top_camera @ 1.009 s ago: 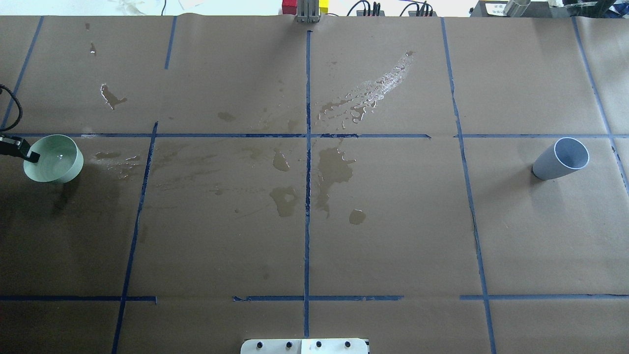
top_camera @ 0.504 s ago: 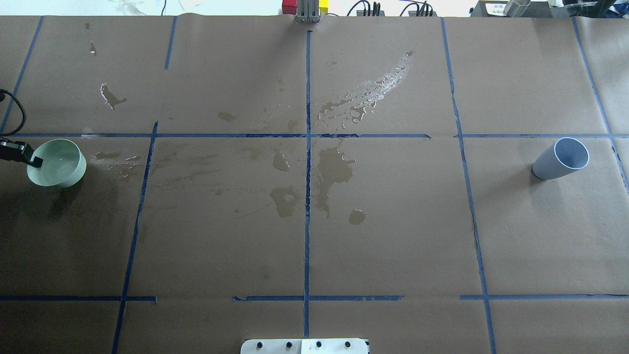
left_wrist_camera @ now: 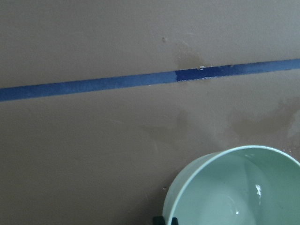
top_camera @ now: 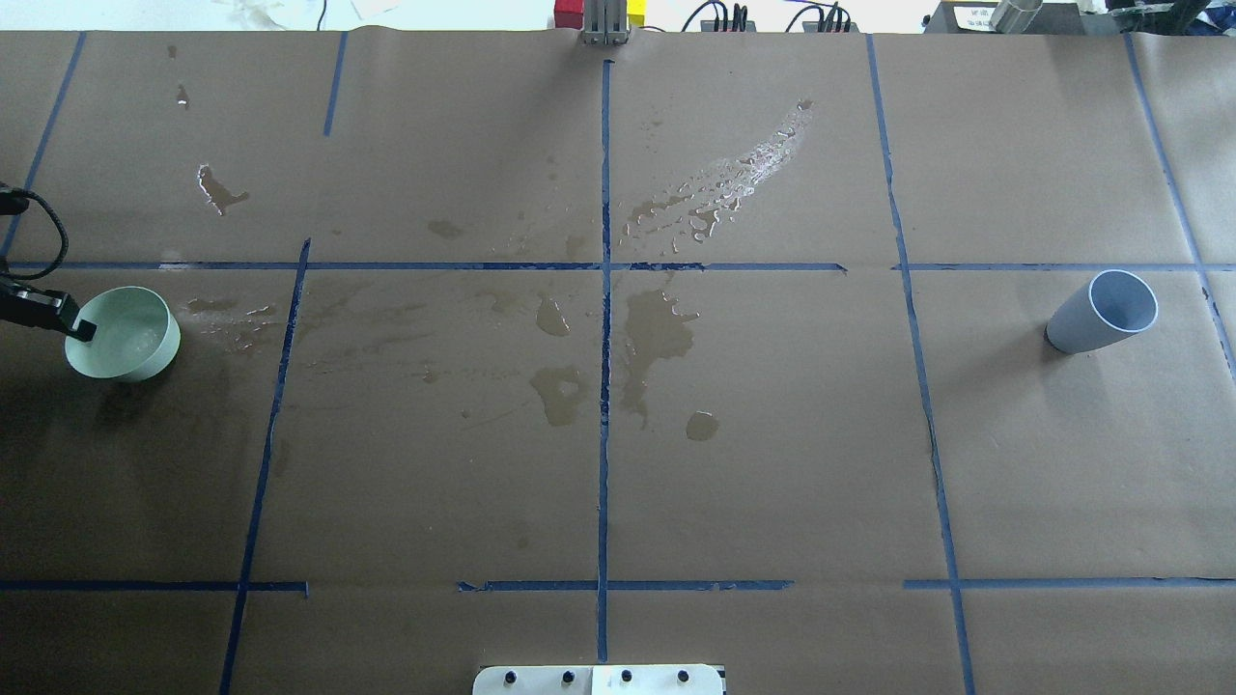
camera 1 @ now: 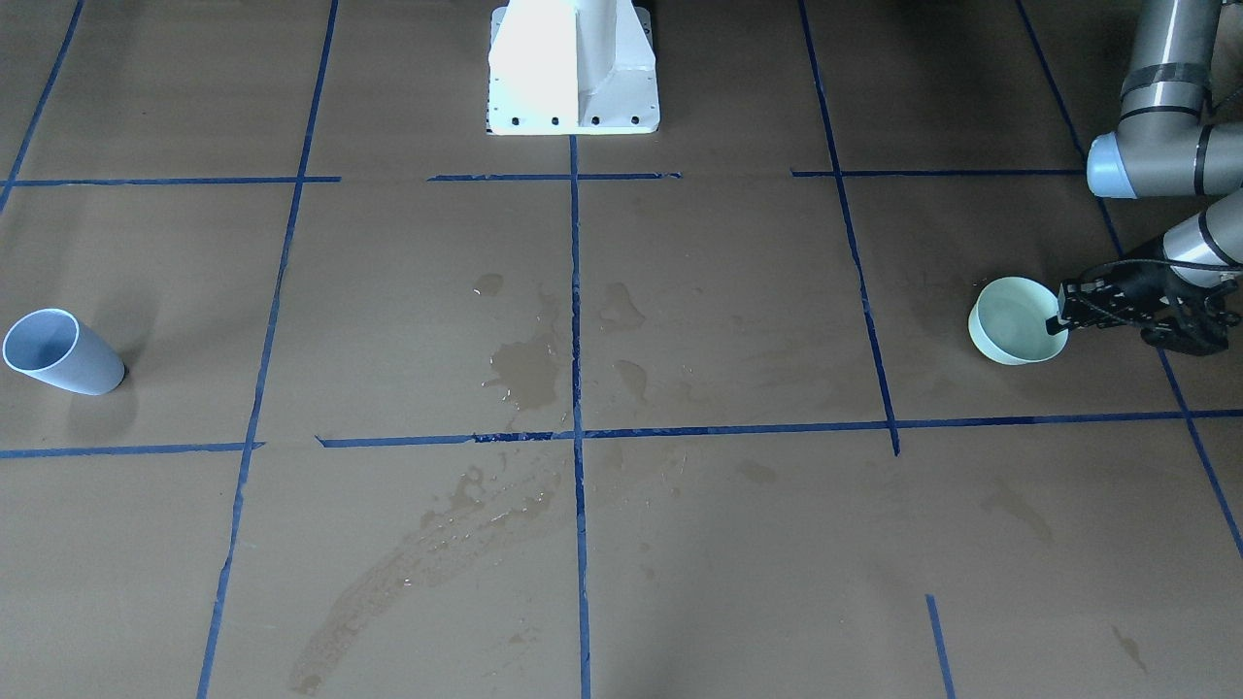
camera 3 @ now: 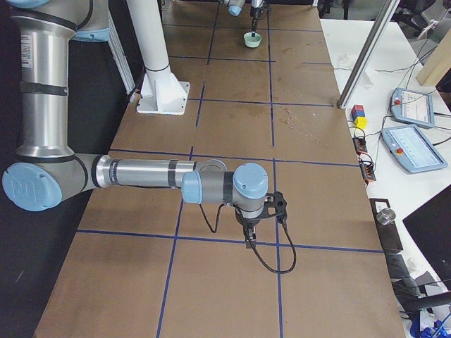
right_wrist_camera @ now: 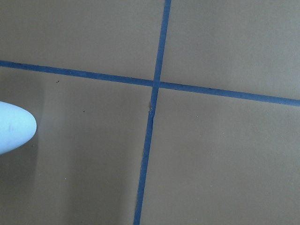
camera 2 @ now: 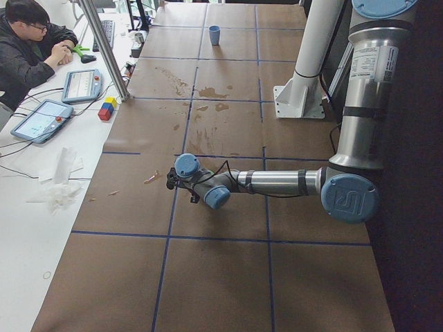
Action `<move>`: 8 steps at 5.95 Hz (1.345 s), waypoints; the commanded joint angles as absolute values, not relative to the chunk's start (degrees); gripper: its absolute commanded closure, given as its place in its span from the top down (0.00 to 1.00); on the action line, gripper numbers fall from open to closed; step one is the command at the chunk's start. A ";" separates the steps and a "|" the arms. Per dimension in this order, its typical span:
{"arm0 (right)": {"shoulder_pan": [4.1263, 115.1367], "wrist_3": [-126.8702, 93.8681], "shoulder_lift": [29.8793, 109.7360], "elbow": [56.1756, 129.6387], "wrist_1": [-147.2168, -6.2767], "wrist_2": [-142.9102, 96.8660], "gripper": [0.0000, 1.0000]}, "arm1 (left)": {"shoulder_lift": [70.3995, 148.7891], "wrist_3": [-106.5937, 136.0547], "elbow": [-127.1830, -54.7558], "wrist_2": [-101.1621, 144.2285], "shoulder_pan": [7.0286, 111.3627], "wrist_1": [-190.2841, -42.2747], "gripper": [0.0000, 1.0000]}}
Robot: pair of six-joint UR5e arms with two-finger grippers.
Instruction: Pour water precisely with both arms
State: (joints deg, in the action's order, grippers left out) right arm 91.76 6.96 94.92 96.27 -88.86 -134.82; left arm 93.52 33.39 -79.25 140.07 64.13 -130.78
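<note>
A pale green bowl (top_camera: pixel 130 338) (camera 1: pixel 1010 325) sits at the table's left end, with my left gripper (top_camera: pixel 82 330) (camera 1: pixel 1056 323) shut on its near rim. A little clear water (left_wrist_camera: pixel 234 204) glints in its bottom. A grey-blue cup (top_camera: pixel 1101 314) (camera 1: pixel 60 354) stands alone at the right end, and its edge (right_wrist_camera: pixel 14 131) shows in the right wrist view. My right gripper (camera 3: pixel 250 239) points down at the paper near a tape cross and shows only in the exterior right view. I cannot tell if it is open or shut.
Brown paper with blue tape lines covers the table. Wet patches (top_camera: pixel 657 328) and a streak of droplets (top_camera: pixel 744 179) lie near the middle. The white pedestal (camera 1: pixel 573 68) stands at the robot's edge. A person (camera 2: pixel 31 48) sits at a side table with tablets.
My left gripper has carried the green bowl a little to the right and nearer the robot in the overhead view. The cup has not moved.
</note>
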 commanded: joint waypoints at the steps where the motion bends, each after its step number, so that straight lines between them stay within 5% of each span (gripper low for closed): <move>1: 91.76 7.03 94.92 96.24 -88.86 -134.82 1.00 | 93.60 33.22 -79.28 140.01 64.07 -130.69 0.43; 2: 91.76 7.12 94.92 96.33 -88.86 -134.91 1.00 | 93.69 33.05 -79.54 140.01 64.07 -130.69 0.77; 3: 91.76 7.03 94.92 96.33 -88.86 -134.83 1.00 | 93.95 32.96 -80.85 139.31 64.16 -130.61 1.00; 6: 91.50 7.03 94.83 96.33 -88.86 -134.82 1.00 | 94.13 25.64 -82.88 136.23 67.12 -126.51 1.00; 8: 91.49 7.03 94.92 96.24 -88.86 -134.74 1.00 | 94.13 6.08 -88.38 136.23 76.68 -107.69 1.00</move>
State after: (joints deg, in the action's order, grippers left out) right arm 91.50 7.04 94.90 96.27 -88.86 -134.76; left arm 94.13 15.36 -85.64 136.26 72.15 -116.88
